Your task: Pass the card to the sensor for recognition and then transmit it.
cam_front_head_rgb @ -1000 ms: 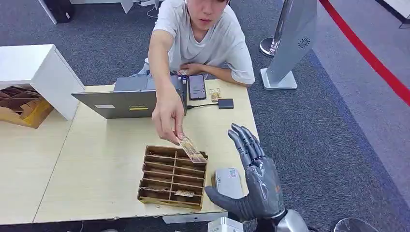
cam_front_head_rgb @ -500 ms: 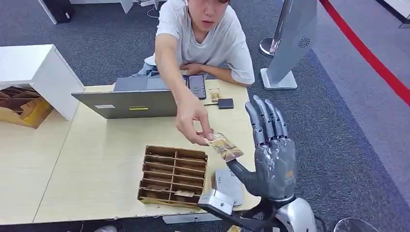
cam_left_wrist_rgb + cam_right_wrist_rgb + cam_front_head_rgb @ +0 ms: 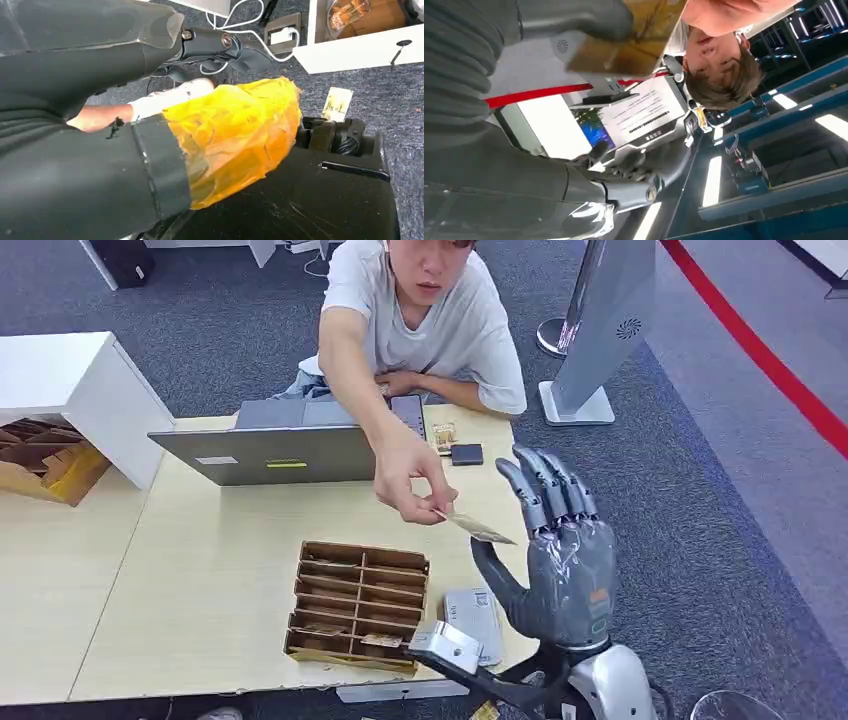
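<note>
The right hand (image 3: 562, 565) is glossy dark grey, its fingers (image 3: 548, 486) segmented, with a small orange mark near the wrist. A silver forearm (image 3: 618, 688) joins below. Its cover (image 3: 459, 75) is grey and ribbed.

Pale wooden table (image 3: 200, 570); wooden slotted box (image 3: 358, 605) near front edge; white sensor (image 3: 474, 618) beside it; laptop (image 3: 265, 445), phone (image 3: 407, 420) along back edge.
</note>
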Motion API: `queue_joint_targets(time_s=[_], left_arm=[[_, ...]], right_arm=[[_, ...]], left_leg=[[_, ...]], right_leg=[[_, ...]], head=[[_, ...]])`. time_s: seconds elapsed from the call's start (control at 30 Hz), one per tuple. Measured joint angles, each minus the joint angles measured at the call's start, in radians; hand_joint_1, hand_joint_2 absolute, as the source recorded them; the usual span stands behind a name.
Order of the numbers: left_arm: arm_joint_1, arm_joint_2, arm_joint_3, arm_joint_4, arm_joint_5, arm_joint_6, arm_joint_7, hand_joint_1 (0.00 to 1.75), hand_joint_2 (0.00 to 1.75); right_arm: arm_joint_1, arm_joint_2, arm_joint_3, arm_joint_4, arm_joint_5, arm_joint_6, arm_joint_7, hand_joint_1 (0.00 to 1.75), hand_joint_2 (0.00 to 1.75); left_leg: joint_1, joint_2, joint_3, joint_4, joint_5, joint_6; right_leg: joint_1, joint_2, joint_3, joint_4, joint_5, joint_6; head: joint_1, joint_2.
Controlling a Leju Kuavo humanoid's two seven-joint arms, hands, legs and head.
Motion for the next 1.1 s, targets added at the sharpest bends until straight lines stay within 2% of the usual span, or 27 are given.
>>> queue_joint_targets(time_s=[0.93, 1.1], left_arm=[[-0.003, 0.0, 0.0, 0.0, -0.001, -0.003, 0.003, 0.0, 0.0], [-0.003, 0.0, 0.0, 0.0, 0.002, -0.002, 0.005, 0.0, 0.0]], right_arm=[[-0.002, 0.008, 0.005, 0.0, -0.046, 0.006, -0.012, 1.75, 1.75], [0.001, 0.008, 0.007, 0.0, -0.154, 0.058, -0.032, 1.75, 1.75]], left_leg=[[0.0, 0.0, 0.0, 0.0, 0.0, 0.0], [0.0, 0.0, 0.0, 0.0, 0.0, 0.0]], right_leg=[[0.0, 0.0, 0.0, 0.0, 0.0, 0.0], [0.0, 0.0, 0.0, 0.0, 0.0, 0.0]], head=[[0.0, 0.0], [0.0, 0.0]])
